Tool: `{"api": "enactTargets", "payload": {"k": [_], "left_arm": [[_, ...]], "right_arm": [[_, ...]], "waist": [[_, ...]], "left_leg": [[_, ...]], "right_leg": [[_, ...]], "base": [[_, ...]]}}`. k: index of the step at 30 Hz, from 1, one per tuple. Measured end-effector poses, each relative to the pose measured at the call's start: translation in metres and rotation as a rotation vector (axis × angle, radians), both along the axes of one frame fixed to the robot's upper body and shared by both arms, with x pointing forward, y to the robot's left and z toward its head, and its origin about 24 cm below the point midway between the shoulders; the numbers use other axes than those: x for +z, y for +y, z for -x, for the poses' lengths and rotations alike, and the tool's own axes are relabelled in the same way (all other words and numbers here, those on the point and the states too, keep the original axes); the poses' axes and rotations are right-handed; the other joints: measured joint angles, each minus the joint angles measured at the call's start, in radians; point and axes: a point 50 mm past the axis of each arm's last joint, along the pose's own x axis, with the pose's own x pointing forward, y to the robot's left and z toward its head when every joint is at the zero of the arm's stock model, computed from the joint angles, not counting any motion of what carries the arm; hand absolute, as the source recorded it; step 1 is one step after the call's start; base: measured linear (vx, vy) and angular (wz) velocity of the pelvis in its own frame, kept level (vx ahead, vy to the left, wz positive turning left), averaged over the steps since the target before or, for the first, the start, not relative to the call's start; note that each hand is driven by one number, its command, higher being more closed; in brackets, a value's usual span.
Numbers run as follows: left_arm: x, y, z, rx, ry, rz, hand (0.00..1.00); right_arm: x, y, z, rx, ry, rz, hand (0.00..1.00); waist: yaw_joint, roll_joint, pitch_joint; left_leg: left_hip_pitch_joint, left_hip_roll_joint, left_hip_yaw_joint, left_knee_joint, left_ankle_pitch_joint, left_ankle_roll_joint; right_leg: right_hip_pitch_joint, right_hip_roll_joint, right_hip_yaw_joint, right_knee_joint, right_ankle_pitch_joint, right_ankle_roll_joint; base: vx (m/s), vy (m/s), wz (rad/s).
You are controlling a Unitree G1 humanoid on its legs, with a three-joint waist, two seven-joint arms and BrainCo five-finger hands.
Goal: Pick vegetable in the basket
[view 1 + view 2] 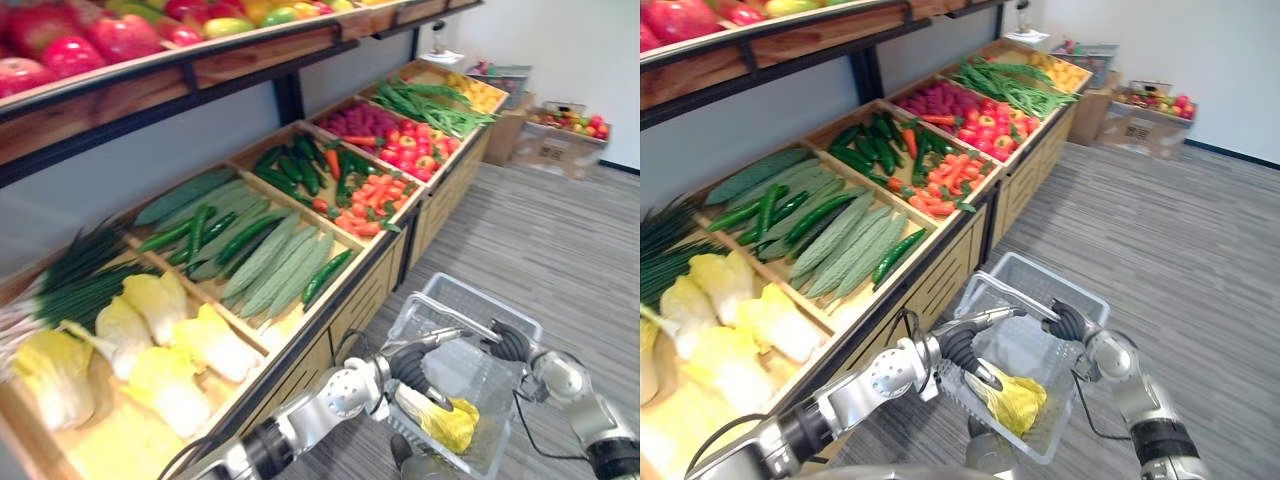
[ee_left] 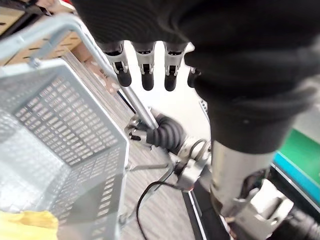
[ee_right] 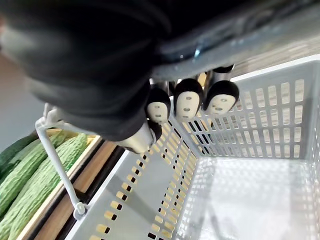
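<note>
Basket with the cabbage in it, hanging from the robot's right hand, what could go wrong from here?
The left hand, open, hangs right beside the handle; pulling away, it may snag the handle and jolt the basket. The right hand alone carries the basket, and the cabbage lies toward one end, so the basket may tip.
</note>
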Motion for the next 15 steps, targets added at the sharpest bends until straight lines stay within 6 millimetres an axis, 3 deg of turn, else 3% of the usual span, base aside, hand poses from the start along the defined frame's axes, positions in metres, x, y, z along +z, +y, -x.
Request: {"api": "enactTargets", "payload": {"k": [3,5,7,9,12,15], "left_arm": [[0.006,0.029,0.002,0.124,0.046,0.108,0.00],[0.012,0.069,-0.007,0.311,0.039,0.185,0.00],[0.015,0.088,-0.009,0.390,0.014,0.203,0.00],[0.020,0.123,-0.011,0.543,-0.026,0.250,0.00],[0.030,0.149,-0.011,0.684,-0.068,0.326,0.00],[0.034,0.183,-0.008,0.902,-0.108,0.397,0.00]], "right_arm": [[-0.023,-0.021,0.021,-0.185,0.061,-0.028,1.00],[-0.048,-0.042,0.051,-0.376,0.148,-0.052,1.00],[-0.056,-0.051,0.065,-0.452,0.185,-0.051,1.00],[-0.069,-0.065,0.088,-0.582,0.238,-0.048,1.00],[-0.079,-0.077,0.114,-0.717,0.279,-0.047,1.00],[-0.085,-0.081,0.131,-0.857,0.291,-0.102,1.00]], "waist": [[0.017,-0.002,0.000],[0.051,-0.004,-0.002],[0.063,-0.003,-0.002],[0.081,0.000,-0.003],[0.115,0.000,-0.003],[0.128,-0.001,-0.004]], "left_leg": [[-0.021,-0.026,-0.080,-0.049,0.037,0.015],[-0.039,-0.046,-0.157,-0.097,0.076,0.026],[-0.049,-0.052,-0.192,-0.111,0.092,0.031],[-0.068,-0.061,-0.258,-0.127,0.113,0.041],[-0.086,-0.068,-0.319,-0.131,0.132,0.050],[-0.091,-0.071,-0.365,-0.133,0.140,0.052]], "right_leg": [[0.016,-0.031,-0.058,-0.017,0.000,0.000],[0.034,-0.057,-0.122,-0.038,0.000,0.000],[0.043,-0.062,-0.156,-0.043,0.000,0.000],[0.055,-0.080,-0.214,-0.047,-0.005,-0.004],[0.067,-0.095,-0.267,-0.048,-0.009,-0.010],[0.091,-0.099,-0.309,-0.048,-0.016,-0.021]], "base": [[-0.02,-0.015,0.73],[-0.02,-0.038,0.94],[-0.01,-0.042,0.68],[-0.01,-0.041,0.79],[-0.01,-0.022,0.58],[-0.03,-0.026,0.44]]}}
